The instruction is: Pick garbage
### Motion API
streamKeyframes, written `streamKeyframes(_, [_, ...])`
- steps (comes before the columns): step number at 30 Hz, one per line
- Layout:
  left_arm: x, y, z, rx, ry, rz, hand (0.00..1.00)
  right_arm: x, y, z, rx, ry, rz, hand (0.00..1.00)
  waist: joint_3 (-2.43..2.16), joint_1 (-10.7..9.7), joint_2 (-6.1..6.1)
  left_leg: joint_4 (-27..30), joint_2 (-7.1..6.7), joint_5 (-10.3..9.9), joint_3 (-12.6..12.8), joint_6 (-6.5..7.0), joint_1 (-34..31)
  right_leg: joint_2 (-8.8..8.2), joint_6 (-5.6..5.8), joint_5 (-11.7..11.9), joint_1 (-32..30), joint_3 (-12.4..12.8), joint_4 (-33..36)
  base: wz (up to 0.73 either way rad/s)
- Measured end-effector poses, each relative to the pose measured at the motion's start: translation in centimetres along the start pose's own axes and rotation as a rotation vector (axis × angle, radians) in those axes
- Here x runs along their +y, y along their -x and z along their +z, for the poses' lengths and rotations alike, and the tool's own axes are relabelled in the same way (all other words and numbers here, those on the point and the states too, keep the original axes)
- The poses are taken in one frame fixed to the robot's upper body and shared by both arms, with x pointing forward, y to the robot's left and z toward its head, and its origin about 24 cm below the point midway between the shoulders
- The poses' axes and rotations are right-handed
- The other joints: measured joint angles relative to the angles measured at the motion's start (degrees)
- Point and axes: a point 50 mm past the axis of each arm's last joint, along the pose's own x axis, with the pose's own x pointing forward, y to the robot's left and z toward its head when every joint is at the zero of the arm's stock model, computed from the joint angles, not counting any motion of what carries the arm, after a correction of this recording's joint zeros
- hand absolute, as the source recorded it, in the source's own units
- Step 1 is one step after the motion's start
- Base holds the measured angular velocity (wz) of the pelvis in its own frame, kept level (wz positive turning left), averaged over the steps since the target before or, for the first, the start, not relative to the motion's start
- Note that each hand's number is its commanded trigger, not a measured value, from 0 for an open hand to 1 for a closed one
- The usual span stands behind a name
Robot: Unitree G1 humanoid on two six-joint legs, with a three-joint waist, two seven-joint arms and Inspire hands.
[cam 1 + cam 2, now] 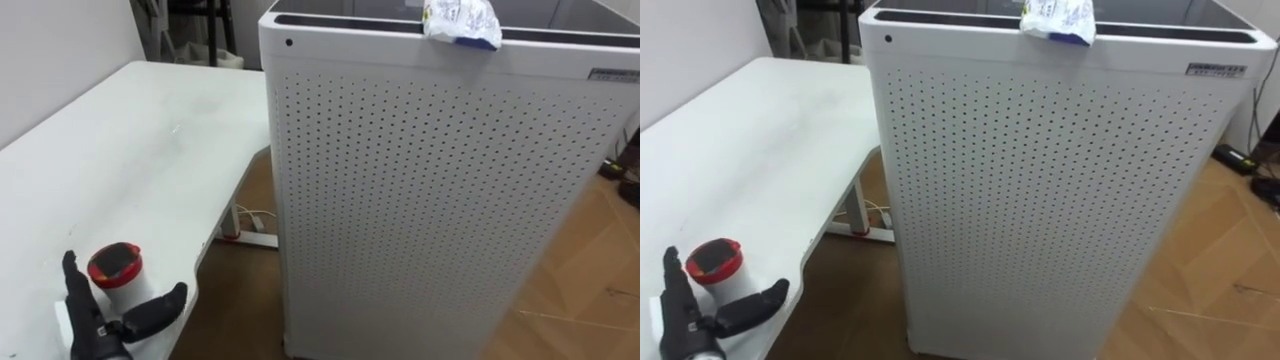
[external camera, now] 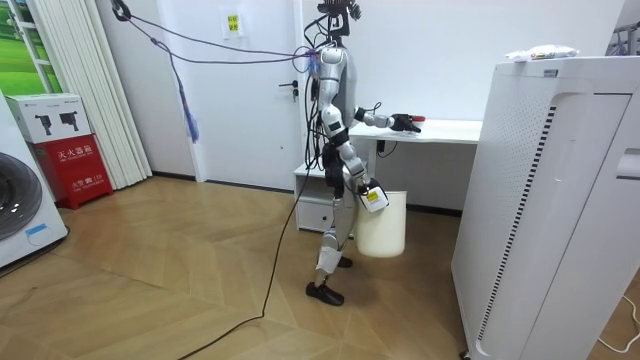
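Lowest in the left eye view, at the near end of the flat white tabletop, the robot's black left hand is seen with fingers straight and thumb spread wide, clamped on nothing. A small white cylindrical container with a red lid stands upright just beyond it, in the gap between fingers and thumb, close to the tabletop's right edge; whether it is touched cannot be told. Past that edge a tall white perforated metal cabinet rises from the wooden floor, and a crumpled white, blue and yellow wrapper lies on the front edge of its top, slightly overhanging. The same arrangement is given by the right eye view. In the room view the robot is shown standing beside the table, left arm held out over it, while the right hand hangs low at the rim of a pale plastic bucket; its fingers are nearly shut, most likely gripping the rim. The step in hand is judged to be the reach for the container, not yet grasped. Next, fingers and thumb would need to be closed round its body without tipping it, after which it could be carried to the bucket; the wrapper is left for later.
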Motion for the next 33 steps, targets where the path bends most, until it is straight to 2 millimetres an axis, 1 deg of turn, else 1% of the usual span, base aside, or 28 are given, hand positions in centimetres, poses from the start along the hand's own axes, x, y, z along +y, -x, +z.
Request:
streamKeyframes(2, [0.9, -0.7, 0.0, 0.022, 0.017, 0.035, 1.0, -0.1, 0.0, 0.0, 0.004, -0.002, -0.002, 1.0, -0.13, 0.0, 0.25, -0.3, -0.04, 0.1, 0.0, -0.03, 0.0, 0.0, -0.04, 0.0, 0.2, -0.1, 0.0, 0.0])
streamKeyframes(6, [1.9, -1.5, 0.0, 0.057, 0.069, 0.096, 1.0, -0.1, 0.0, -0.3, 0.021, -0.01, -0.003, 1.0, -0.07, -0.1, 0.73, -0.8, -0.19, 0.2, 0.0, -0.03, 0.2, -0.03, -0.07, 0.1, 0.2, 0.0, -0.1, 0.0])
streamKeyframes(7, [2.0, -1.6, 0.0, 0.06, 0.069, 0.108, 1.0, -0.1, 0.1, -0.3, 0.021, -0.012, -0.005, 1.0, 0.07, -0.2, 0.98, -0.9, -0.24, 0.3, 0.1, -0.02, 0.3, -0.05, -0.04, 0.1, 0.1, 0.1, -0.2, 0.0])
streamKeyframes(9, [2.2, -1.6, -0.1, 0.071, 0.072, 0.129, 1.0, -0.2, 0.1, -0.3, 0.021, -0.009, -0.007, 1.0, 0.03, -0.6, 1.25, -1.0, -0.43, 0.4, 0.0, 0.06, 0.4, -0.21, -0.03, 0.1, 0.1, 0.1, -0.4, 0.0])
streamKeyframes(12, [2.3, -1.5, -0.2, 0.079, 0.082, 0.151, 1.0, -0.2, 0.1, -0.3, 0.02, -0.008, -0.01, 1.0, 0.1, -1.0, 1.62, -1.3, -0.59, 0.5, 0.0, 0.16, 0.8, -0.34, -0.03, 0.1, 0.3, 0.1, -0.5, 0.0])
streamKeyframes(20, [2.5, -1.9, -0.2, 0.087, 0.084, 0.161, 1.0, -0.2, 0.0, 0.1, 0.009, 0.017, -0.006, 1.0, 0.32, -1.5, 1.43, -1.9, -0.71, 0.7, 0.0, 0.22, 1.4, -0.44, -0.02, 0.1, 0.7, 0.3, -0.5, 0.0])
streamKeyframes(22, [2.4, -2.1, -0.1, 0.084, 0.08, 0.155, 1.0, -0.2, 0.0, 0.1, 0.007, 0.017, -0.004, 1.0, 0.51, -1.5, 1.23, -1.9, -0.77, 0.9, 0.0, 0.26, 1.4, -0.53, 0.0, 0.1, 0.7, 0.2, -0.5, 0.0])
streamKeyframes(25, [2.4, -2.1, -0.2, 0.08, 0.08, 0.14, 1.0, -0.2, 0.1, 0.2, 0.002, 0.019, -0.006, 1.0, 0.73, -1.6, 1.31, -1.8, -0.83, 0.9, 0.2, 0.36, 1.1, -0.71, 0.12, 0.2, 0.4, 0.2, -0.2, -0.01])
streamKeyframes(27, [2.3, -2.2, -0.2, 0.074, 0.084, 0.128, 1.0, -0.4, 0.1, 0.2, -0.001, 0.02, -0.009, 1.0, 0.73, -1.6, 1.39, -1.5, -0.84, 1.0, 0.3, 0.44, 0.3, -0.77, 0.26, 0.2, -0.1, 0.2, -0.1, 0.0])
streamKeyframes(28, [2.2, -2.3, -0.1, 0.069, 0.087, 0.117, 1.0, -0.4, 0.1, 0.2, -0.001, 0.019, -0.01, 1.0, 0.84, -1.6, 1.37, -1.3, -0.87, 1.0, 0.3, 0.45, 0.1, -0.79, 0.33, 0.3, -0.3, 0.2, -0.1, 0.03])
streamKeyframes(33, [1.8, -2.4, 0.2, 0.059, 0.095, 0.104, 1.0, -0.3, 0.0, 0.5, -0.011, 0.006, -0.008, 1.0, 0.83, -1.5, 1.28, -1.1, -0.88, 1.0, 0.5, 0.51, -1.2, -0.83, 0.4, 0.3, -1.4, 0.3, 0.5, 0.01])
